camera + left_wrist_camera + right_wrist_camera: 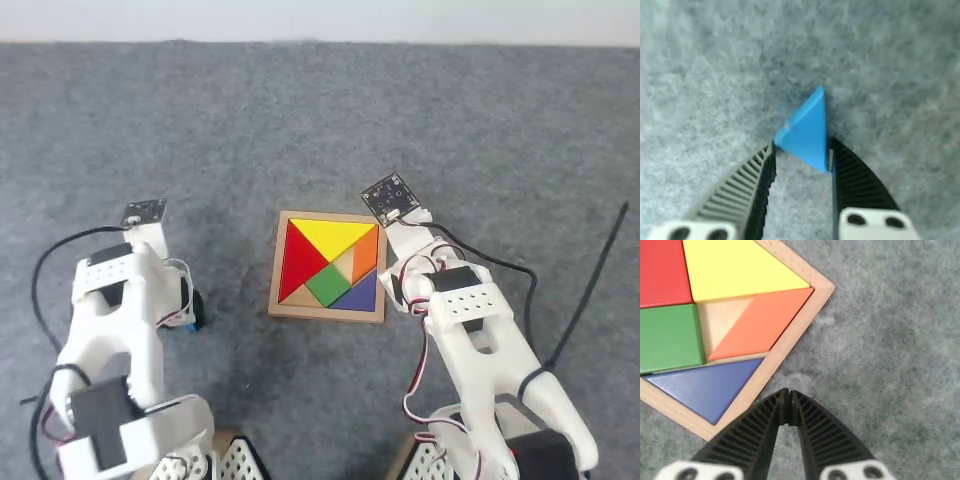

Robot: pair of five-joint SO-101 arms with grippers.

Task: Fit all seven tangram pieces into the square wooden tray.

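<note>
Tray: square wooden tray (327, 315) lies flat on the grey carpet (480, 130), between the two arms and nearer the right one.
Pieces in the tray: yellow triangle (330, 238) along the far side, red triangle (300, 265) along the side facing the left arm, green square (327, 285) in the middle of the near half, orange slanted piece (366, 258) along the side facing the right arm, dark blue triangle (357, 295) in the near corner on that side.
Bare wood: a small triangular patch (343, 265) shows between the yellow triangle, the green square and the orange slanted piece; another patch (295, 295) shows in the near corner below the red triangle.
Loose piece: light blue triangle (807, 132) is outside the tray, well to the left of it, down at the carpet.
Left gripper: left gripper (800, 155) is part-open, with the light blue triangle between its fingers and touching both of them.
Right gripper: right gripper (789, 400) has its fingertips pressed together with nothing between them, low over the carpet just outside the tray's rim, beside the dark blue triangle and the orange slanted piece.
</note>
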